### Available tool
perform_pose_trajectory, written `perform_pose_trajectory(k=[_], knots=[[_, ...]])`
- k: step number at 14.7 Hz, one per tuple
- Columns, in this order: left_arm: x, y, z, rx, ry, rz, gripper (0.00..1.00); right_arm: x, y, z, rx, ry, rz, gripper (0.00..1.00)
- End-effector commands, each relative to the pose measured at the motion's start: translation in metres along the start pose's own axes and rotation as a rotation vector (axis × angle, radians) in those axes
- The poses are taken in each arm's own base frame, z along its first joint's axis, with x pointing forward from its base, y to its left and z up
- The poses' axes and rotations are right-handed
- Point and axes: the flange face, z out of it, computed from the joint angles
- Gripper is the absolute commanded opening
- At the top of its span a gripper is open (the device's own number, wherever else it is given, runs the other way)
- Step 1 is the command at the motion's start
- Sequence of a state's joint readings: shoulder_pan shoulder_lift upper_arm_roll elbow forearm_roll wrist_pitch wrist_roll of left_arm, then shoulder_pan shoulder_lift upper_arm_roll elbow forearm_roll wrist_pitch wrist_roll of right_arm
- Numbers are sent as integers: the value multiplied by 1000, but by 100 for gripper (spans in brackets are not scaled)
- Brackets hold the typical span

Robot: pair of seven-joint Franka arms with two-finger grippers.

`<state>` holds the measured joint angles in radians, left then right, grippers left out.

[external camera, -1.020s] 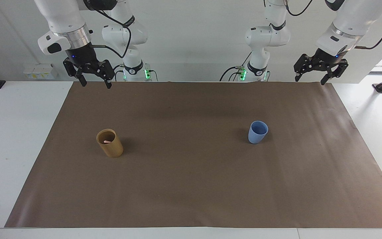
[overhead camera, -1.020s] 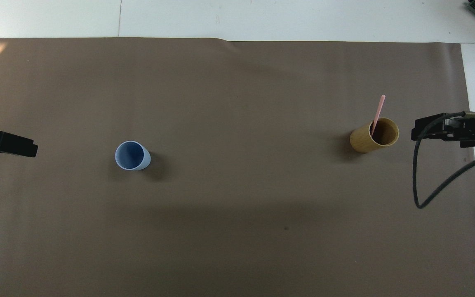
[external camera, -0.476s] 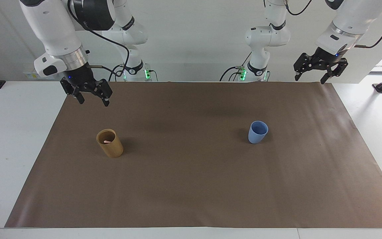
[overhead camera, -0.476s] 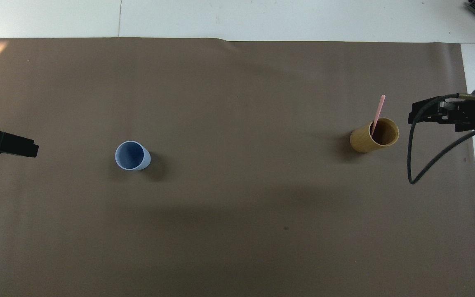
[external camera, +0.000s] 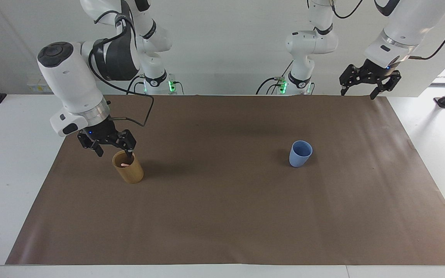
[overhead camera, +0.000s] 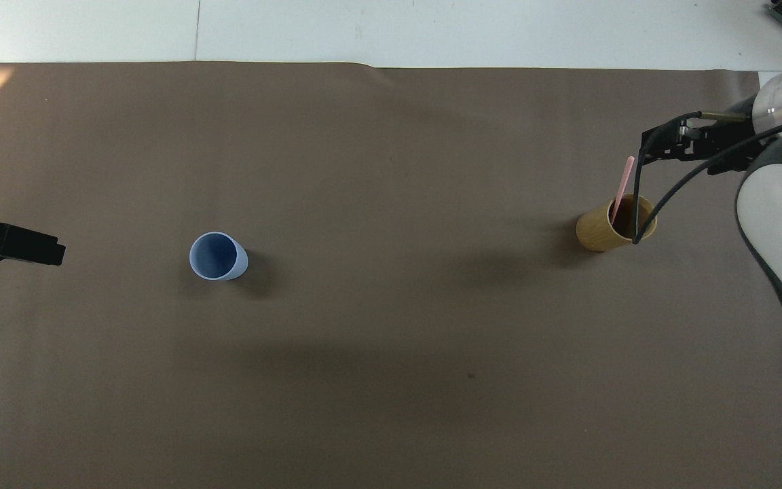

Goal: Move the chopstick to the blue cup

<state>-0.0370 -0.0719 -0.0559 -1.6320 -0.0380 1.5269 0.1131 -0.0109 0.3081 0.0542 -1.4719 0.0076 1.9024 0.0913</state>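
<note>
Right gripper (external camera: 113,149) spread open, still high and not yet over the tan holder (external camera: 128,166) where the pink chopstick (overhead camera: 622,183) leans — moving in for a grab, I judge — blue cup (external camera: 300,153) toward the left arm's end; left gripper (external camera: 361,86) waits, open.

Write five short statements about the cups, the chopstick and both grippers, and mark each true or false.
1. The pale-pink chopstick stands in the tan bamboo-coloured cylindrical holder. True.
2. The small light-blue cup lies tipped over. False: it stands upright.
3. The right gripper is open, still high and not yet over the holder. True.
4. The left gripper hangs over the blue cup. False: it waits over the brown mat's edge.
5. The blue cup holds a chopstick. False: it is empty.
</note>
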Motion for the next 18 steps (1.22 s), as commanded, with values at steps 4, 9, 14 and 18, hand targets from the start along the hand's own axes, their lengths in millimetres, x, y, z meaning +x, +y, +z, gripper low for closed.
perform_pose_trajectory(k=[4, 9, 14, 18], knots=[[12, 21, 106, -11, 35, -161, 100, -4, -9, 49, -17, -11, -59, 84], [17, 35, 177, -27, 45, -215, 100, -15, -3, 54, -20, -54, -125, 48], [30, 42, 243, -27, 45, -219, 100, -21, 6, 53, -20, -99, -187, 18], [31, 56, 264, -27, 41, -219, 71, -20, 12, 48, -20, -89, -178, 0]])
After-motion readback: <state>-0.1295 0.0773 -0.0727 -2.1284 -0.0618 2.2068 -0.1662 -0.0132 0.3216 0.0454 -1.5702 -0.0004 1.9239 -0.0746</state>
